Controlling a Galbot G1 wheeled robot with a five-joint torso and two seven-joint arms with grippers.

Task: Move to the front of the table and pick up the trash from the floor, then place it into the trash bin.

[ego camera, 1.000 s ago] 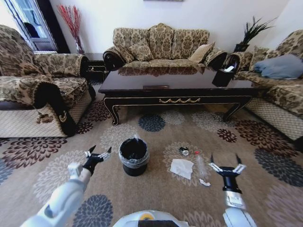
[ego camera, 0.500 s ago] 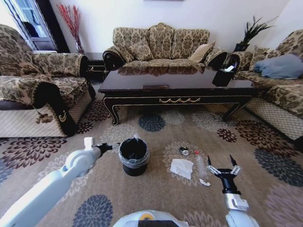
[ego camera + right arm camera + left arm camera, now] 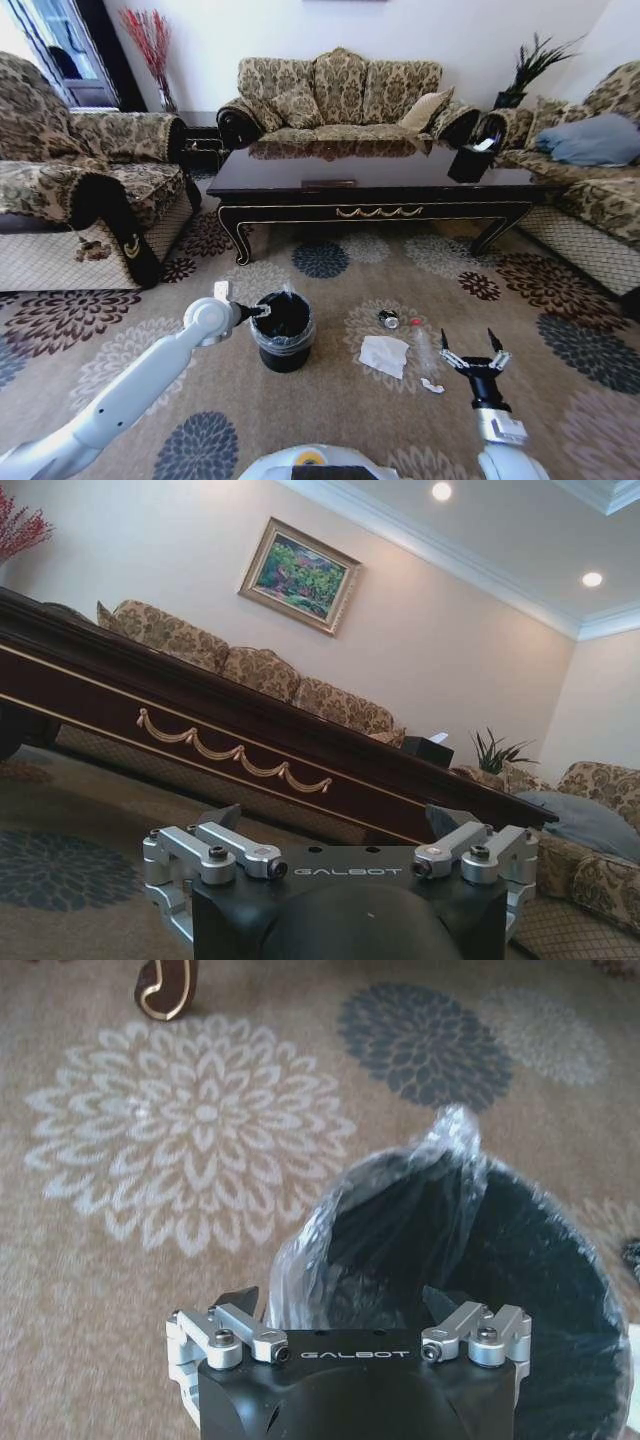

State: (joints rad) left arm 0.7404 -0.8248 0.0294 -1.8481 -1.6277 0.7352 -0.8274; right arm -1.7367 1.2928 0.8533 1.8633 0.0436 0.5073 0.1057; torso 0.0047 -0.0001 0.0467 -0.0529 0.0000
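The trash is lying on the carpet (image 3: 330,400) in front of the table (image 3: 380,185): a flat crumpled white napkin (image 3: 384,355), a clear bottle (image 3: 424,350) with a red cap just beside the napkin at its 3 o'clock, and a small silvery can (image 3: 389,319) near the napkin at its 12 o'clock. The bin (image 3: 283,330), round and black with a thin clear bag folded over its rim, is standing at the napkin's 9 o'clock, apart from it.

The left gripper (image 3: 262,311) is reaching to the bin's rim at the bin's 9 o'clock. In the left wrist view the left gripper (image 3: 343,1303) is sitting right at the bunched bag (image 3: 440,1175), fingers spread apart; whether they are touching the plastic cannot be told.

The right gripper (image 3: 470,341) is hovering above the carpet at the bottle's 4 o'clock, fingers spread wide, holding nothing. The right wrist view is facing the table's front rail (image 3: 235,755).
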